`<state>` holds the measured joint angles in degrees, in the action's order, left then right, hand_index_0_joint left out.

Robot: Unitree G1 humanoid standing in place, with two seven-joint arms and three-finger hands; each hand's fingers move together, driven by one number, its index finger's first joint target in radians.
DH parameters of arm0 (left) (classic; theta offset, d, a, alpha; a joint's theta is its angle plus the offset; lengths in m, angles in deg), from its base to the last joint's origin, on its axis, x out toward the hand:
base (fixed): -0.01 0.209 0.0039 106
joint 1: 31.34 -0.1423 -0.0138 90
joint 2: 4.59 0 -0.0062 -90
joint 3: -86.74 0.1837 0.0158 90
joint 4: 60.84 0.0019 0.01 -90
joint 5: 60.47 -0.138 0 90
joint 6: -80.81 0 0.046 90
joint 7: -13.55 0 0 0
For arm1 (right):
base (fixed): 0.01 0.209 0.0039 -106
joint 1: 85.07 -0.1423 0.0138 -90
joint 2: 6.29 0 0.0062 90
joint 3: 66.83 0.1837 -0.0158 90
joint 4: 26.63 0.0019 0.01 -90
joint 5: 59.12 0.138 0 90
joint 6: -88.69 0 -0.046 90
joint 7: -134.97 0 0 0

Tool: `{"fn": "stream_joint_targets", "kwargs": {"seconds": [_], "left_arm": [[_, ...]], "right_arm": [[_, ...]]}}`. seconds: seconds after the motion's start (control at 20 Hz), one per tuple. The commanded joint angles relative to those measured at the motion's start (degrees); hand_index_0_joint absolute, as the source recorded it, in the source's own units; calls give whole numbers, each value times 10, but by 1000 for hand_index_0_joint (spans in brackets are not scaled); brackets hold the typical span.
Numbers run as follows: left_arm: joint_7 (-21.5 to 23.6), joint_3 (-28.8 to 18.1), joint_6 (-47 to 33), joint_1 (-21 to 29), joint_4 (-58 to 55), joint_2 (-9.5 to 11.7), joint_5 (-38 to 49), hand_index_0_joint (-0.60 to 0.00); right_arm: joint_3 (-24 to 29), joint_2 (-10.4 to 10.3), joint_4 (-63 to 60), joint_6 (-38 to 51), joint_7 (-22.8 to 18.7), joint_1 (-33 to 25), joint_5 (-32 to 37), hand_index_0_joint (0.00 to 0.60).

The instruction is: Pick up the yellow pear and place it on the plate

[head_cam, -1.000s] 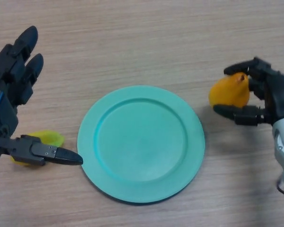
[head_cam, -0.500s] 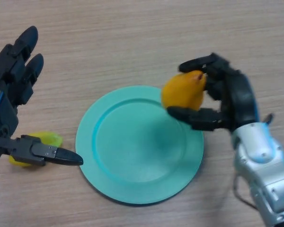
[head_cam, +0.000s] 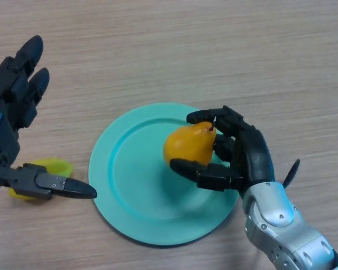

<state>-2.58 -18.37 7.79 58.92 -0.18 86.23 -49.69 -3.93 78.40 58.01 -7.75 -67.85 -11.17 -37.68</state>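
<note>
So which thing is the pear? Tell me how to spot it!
Find the big round teal plate in the middle of the wooden table. Over its right part, the right robot hand curls black fingers around an orange-yellow pear. It is plump with a small stem, unlike the pale, greenish-yellow thing lying left of the plate, behind the open left robot hand.

A staged test setup, such as a lab bench, is suggested rather than a lived-in home. Only a pale wood-grain laminate counter [head_cam: 174, 50] is seen, filling the whole view. On it a plain round teal plastic plate [head_cam: 129, 191] is laid out, with smooth toy-like fruit: an orange-yellow pear [head_cam: 188, 145] and a small bright yellow piece [head_cam: 55, 167]. Walls and furnishings cannot be seen.
</note>
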Motion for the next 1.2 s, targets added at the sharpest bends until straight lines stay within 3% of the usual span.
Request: {"fn": "stream_joint_targets", "kwargs": {"seconds": [0.05,0.3,0.4,0.45,0.55,0.9,1.2], "left_arm": [[6,-60,-88,14,-29,26,14,0],[15,-60,-100,11,-27,25,17,0],[14,-60,-95,10,-30,25,19,0],[12,-60,-90,10,-33,25,22,0],[12,-59,-77,13,-46,25,29,0],[9,-56,-49,12,-67,24,36,0],[-4,-63,-34,3,-80,21,31,0]], "right_arm": [[4,2,32,37,-6,-20,29,600],[-10,2,38,34,31,-17,29,600],[-12,2,40,34,36,-16,25,401],[-16,2,45,32,42,-13,15,251],[-20,2,63,17,67,-3,-42,19],[42,2,130,-11,111,10,-117,0],[172,2,266,-97,203,44,-147,0]]}}
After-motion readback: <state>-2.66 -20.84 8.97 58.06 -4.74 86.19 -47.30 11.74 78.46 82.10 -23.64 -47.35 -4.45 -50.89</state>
